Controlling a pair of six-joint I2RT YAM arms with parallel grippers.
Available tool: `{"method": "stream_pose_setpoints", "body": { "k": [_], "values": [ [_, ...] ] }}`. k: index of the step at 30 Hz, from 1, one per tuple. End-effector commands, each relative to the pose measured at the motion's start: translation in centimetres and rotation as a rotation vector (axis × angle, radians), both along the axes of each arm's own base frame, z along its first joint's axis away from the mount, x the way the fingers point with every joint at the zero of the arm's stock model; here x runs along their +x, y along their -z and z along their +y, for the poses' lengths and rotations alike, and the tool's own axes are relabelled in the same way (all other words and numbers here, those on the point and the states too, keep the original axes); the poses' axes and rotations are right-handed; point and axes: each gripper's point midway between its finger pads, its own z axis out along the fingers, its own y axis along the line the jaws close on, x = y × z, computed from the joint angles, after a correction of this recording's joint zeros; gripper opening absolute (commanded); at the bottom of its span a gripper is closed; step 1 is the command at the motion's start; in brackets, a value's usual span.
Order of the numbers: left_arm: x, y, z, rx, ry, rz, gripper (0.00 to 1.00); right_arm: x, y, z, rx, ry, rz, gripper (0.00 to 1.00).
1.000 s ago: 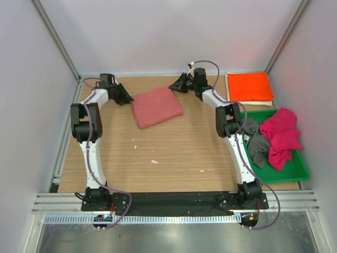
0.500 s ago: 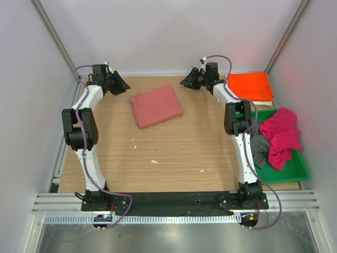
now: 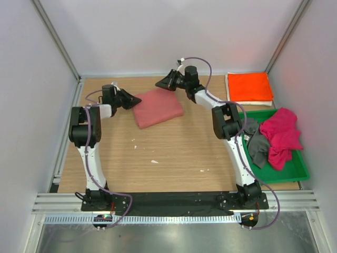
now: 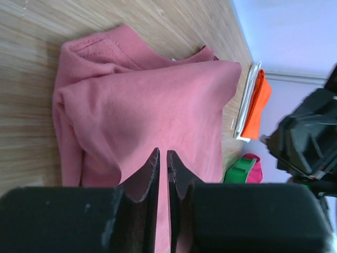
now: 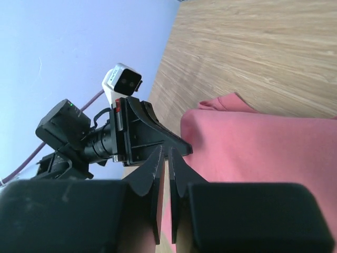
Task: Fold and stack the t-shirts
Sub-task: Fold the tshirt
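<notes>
A folded salmon-red t-shirt [image 3: 157, 107] lies on the wooden table at the back middle. My left gripper [image 3: 134, 98] is low at its left edge, jaws shut with only a slit between them and nothing held. In the left wrist view, the gripper [image 4: 162, 153] points across the shirt [image 4: 152, 100]. My right gripper [image 3: 160, 84] hovers by the shirt's far edge, shut and empty. In the right wrist view, it [image 5: 164, 149] faces the left gripper [image 5: 152, 134] beside the shirt [image 5: 263, 153]. A folded orange t-shirt [image 3: 249, 86] lies on a white one [image 3: 251, 103] at the back right.
A green tray [image 3: 295, 173] at the right holds a crumpled magenta t-shirt [image 3: 281, 134] and a dark grey one [image 3: 257, 146]. Small white scraps [image 3: 154, 161] lie on the table. Walls close in the left, back and right.
The left gripper shifted a little at the salmon shirt's left edge. The right gripper swung left from near the orange pile to the shirt's far edge. The shirt has not moved.
</notes>
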Motion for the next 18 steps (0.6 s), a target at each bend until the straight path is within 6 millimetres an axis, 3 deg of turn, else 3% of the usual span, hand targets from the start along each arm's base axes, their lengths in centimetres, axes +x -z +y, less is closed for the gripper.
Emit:
{"method": "stream_pose_setpoints", "body": {
  "k": [1,2,5,10,13,15,18],
  "values": [
    [2.0,-2.2,-0.5,-0.028,-0.017,-0.13,0.1,1.7,1.6,-1.1,0.103,0.047,0.0,0.13],
    [2.0,-1.5,-0.5,-0.02,-0.023,-0.119,0.1,2.2,3.7,-1.5,0.098,0.064,0.034,0.13],
    [2.5,0.9,0.4,0.001,-0.063,-0.081,0.09,3.9,5.4,-2.7,0.125,0.124,0.035,0.13],
    [3.2,2.6,1.3,0.024,-0.093,-0.043,0.08,6.7,8.6,-4.8,0.086,0.2,0.08,0.13],
    [3.3,3.5,1.4,0.047,-0.086,-0.014,0.08,8.1,9.1,-7.2,0.076,0.281,0.086,0.14],
    [4.2,3.2,3.4,0.054,-0.13,-0.015,0.08,9.1,9.6,-8.6,0.056,0.337,0.109,0.16],
    [5.2,3.2,4.4,0.085,-0.133,0.006,0.08,10.2,8.4,-9.7,0.019,0.387,0.105,0.16]
  ]
}}
